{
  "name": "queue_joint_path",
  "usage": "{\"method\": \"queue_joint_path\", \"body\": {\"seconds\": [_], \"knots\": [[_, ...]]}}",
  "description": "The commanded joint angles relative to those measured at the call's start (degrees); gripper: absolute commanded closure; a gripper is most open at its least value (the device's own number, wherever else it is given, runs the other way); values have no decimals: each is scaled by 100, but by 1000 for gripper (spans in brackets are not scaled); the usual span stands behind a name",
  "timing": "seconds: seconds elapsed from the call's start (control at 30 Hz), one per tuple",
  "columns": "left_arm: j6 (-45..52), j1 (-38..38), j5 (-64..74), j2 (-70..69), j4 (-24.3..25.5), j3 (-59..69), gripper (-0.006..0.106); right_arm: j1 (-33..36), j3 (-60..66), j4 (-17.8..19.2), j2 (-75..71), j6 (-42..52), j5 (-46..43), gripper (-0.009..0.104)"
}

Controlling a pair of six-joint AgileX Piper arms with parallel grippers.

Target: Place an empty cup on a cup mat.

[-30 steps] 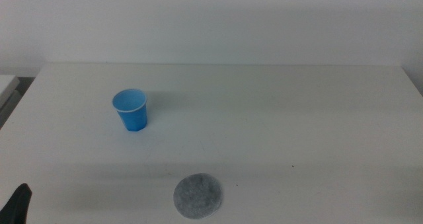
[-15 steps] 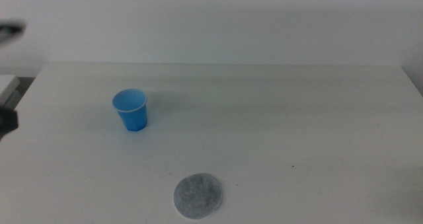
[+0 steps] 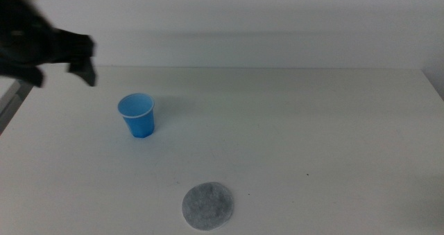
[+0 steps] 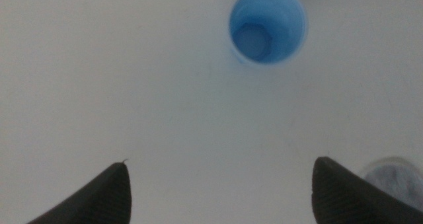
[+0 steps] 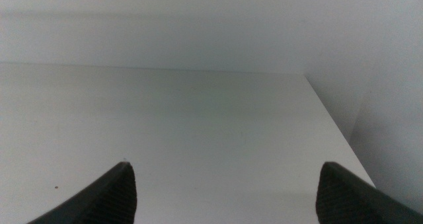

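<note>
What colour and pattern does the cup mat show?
Speckled grey, the cup mat shows best in the middle view.

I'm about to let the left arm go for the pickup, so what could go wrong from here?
The left gripper, jaws wide open, is above and in front of the cup, off to its side; a poorly aligned descent could knock the light, upright cup over. The cup tapers toward its base, so a low pinch may slip. The cup mat lies near the table's front edge, leaving little room for error. The right gripper waits.
</note>
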State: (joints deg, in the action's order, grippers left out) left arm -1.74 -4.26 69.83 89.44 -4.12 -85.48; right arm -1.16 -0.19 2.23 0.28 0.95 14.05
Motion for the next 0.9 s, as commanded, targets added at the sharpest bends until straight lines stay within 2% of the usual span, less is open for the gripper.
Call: {"method": "queue_joint_path", "body": {"seconds": [0.0,0.17,0.5,0.6,0.77,0.87], "knots": [[-23,-113,13,524,14,-337,7,12,19,39,-28,23,-38,2],[47,-196,13,1593,11,-847,7,12,19,39,-28,23,-38,2],[174,-230,-957,2853,-80,-1031,33,12,19,39,-28,23,-38,2],[174,-230,-1078,3001,-187,-1056,53,12,19,39,-28,23,-38,2],[174,-230,-1112,2986,-390,-1067,99,12,19,39,-28,23,-38,2],[123,-292,-927,2740,-327,-956,102,12,19,39,-28,23,-38,2]]}}
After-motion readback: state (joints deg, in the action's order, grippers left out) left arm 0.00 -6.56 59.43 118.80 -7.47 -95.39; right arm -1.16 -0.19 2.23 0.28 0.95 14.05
